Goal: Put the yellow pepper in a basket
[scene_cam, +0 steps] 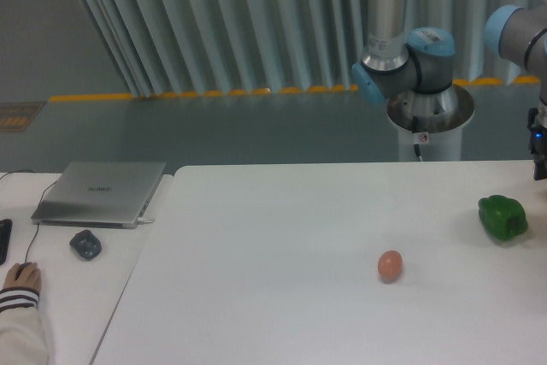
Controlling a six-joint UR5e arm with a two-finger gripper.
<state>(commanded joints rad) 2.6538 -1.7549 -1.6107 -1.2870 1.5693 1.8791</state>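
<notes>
On the counter (pixel 282 237) no yellow pepper shows, so its grip stays unjudged; the pincer's (pixel 539 168) state is hidden.

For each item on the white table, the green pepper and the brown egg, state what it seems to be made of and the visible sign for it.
Green pepper: probably moulded plastic, glossy; a soft highlight sits on its smooth, evenly dark green skin, though a real pepper could look alike.
Brown egg: matte, evenly tan shell with no sharp glint; real shell, wood or plastic cannot be told apart at this size.
</notes>
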